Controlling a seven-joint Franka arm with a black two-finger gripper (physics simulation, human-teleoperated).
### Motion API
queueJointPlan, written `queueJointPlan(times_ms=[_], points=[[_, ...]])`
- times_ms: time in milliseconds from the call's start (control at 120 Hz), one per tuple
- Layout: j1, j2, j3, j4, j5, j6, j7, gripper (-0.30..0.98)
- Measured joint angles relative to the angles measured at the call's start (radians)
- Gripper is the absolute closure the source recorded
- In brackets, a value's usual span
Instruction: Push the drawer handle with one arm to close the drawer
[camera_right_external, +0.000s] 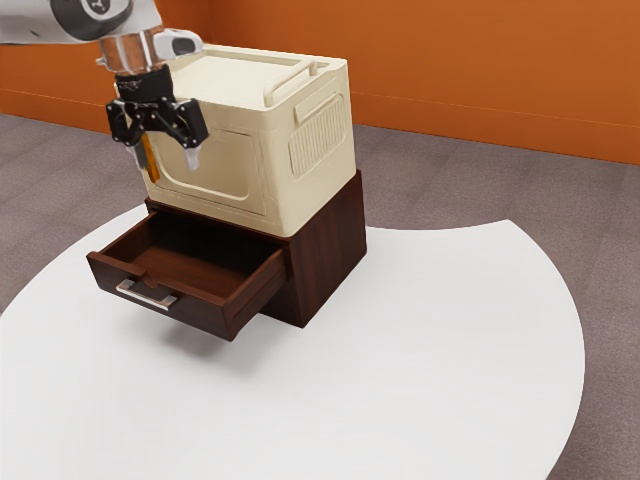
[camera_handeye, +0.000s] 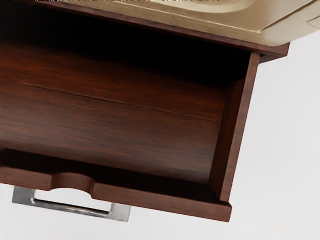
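My gripper (camera_right_external: 171, 163) hangs above the pulled-out drawer, in front of the cream box, with its two fingers spread and nothing between them. The dark brown wooden drawer (camera_right_external: 200, 254) stands well out of its cabinet (camera_right_external: 330, 250), and its inside is bare. A silver handle (camera_right_external: 146, 294) is fixed on the drawer's front panel, lower than the gripper and apart from it. From above, in the wrist view, the drawer (camera_handeye: 115, 130) and the metal handle (camera_handeye: 72, 207) outside its notched front edge are both visible.
A large cream box (camera_right_external: 230, 150) with a raised rail on top sits on the cabinet, close behind the gripper. The white round-edged table (camera_right_external: 420, 350) carries the cabinet and extends to the exterior view's right. Beyond are grey floor and an orange wall.
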Motion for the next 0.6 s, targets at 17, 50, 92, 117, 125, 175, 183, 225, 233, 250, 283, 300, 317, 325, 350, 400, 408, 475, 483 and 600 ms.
queueJointPlan(times_ms=[17, 50, 92, 117, 125, 175, 183, 225, 233, 250, 283, 300, 317, 325, 350, 400, 408, 475, 483, 600], points=[[0.001, -0.007, 0.0, -0.009, 0.003, 0.005, 0.002, 0.0], [0.002, -0.018, 0.001, -0.021, 0.009, 0.015, 0.005, 0.0], [0.004, -0.056, 0.002, -0.06, 0.017, 0.028, 0.009, 0.0], [0.005, -0.107, 0.001, -0.121, 0.022, 0.041, 0.011, 0.0], [0.005, -0.129, 0.002, -0.149, 0.023, 0.047, 0.012, 0.0], [-0.001, -0.29, 0.011, -0.349, 0.03, 0.094, 0.016, 0.0], [-0.001, -0.311, 0.012, -0.374, 0.031, 0.101, 0.017, 0.0], [-0.003, -0.422, 0.027, -0.509, 0.04, 0.132, 0.019, 0.0], [-0.003, -0.441, 0.03, -0.532, 0.044, 0.138, 0.019, 0.0], [-0.003, -0.474, 0.037, -0.573, 0.05, 0.148, 0.02, 0.0], [-0.003, -0.546, 0.056, -0.659, 0.062, 0.166, 0.022, 0.0], [-0.003, -0.577, 0.064, -0.697, 0.068, 0.174, 0.022, 0.0], [-0.003, -0.601, 0.07, -0.728, 0.074, 0.182, 0.023, 0.0], [-0.003, -0.612, 0.072, -0.742, 0.077, 0.186, 0.023, 0.0], [-0.002, -0.634, 0.078, -0.783, 0.09, 0.198, 0.025, 0.01], [-0.001, -0.647, 0.09, -0.849, 0.119, 0.23, 0.027, 0.05], [-0.001, -0.645, 0.094, -0.857, 0.124, 0.236, 0.028, 0.06], [0.0, -0.601, 0.113, -0.893, 0.159, 0.286, 0.032, 0.12], [0.0, -0.592, 0.115, -0.895, 0.163, 0.293, 0.032, 0.13], [0.0, -0.473, 0.122, -0.905, 0.194, 0.394, 0.045, 0.28]])
